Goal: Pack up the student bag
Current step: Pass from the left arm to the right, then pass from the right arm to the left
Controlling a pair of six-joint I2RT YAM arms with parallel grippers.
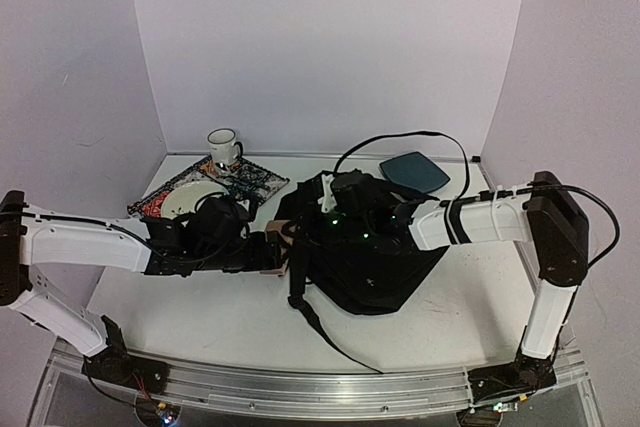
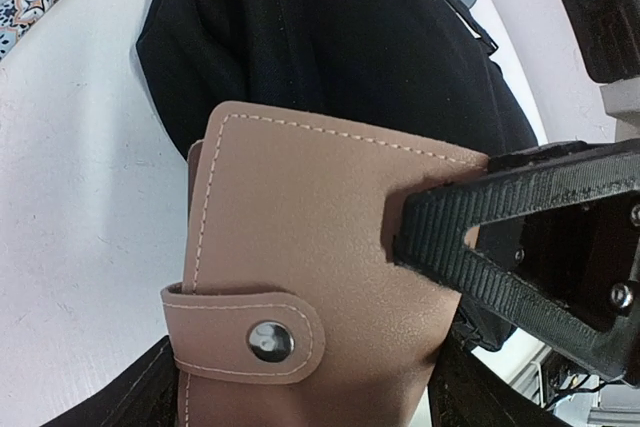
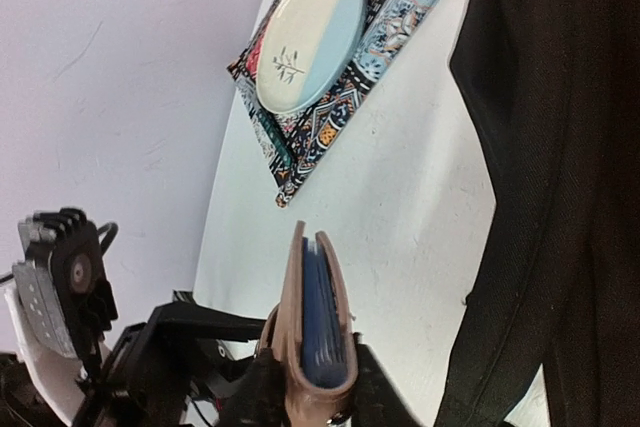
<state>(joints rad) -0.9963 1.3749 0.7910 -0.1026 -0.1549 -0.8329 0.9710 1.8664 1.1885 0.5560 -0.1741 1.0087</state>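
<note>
The student bag (image 1: 375, 267) lies floppy and black in the middle of the table, also seen in the left wrist view (image 2: 350, 47) and the right wrist view (image 3: 560, 197). A tan wallet (image 1: 273, 247) with a snap tab hangs just left of it, above the table. My left gripper (image 1: 262, 249) holds the wallet (image 2: 300, 247) across its width, a finger at each side edge. My right gripper (image 1: 292, 235) reaches over the bag. Its fingers press on both faces of the wallet (image 3: 315, 327), seen edge-on with blue contents. One ribbed right finger (image 2: 480, 237) lies on the wallet's face.
A patterned mat (image 1: 225, 185) at the back left carries a pale plate (image 1: 188, 199), with a white mug (image 1: 222, 145) behind. A dark-teal pad (image 1: 415, 172) lies at the back right under a looping black cable (image 1: 400, 137). A bag strap (image 1: 320, 322) trails toward the near edge.
</note>
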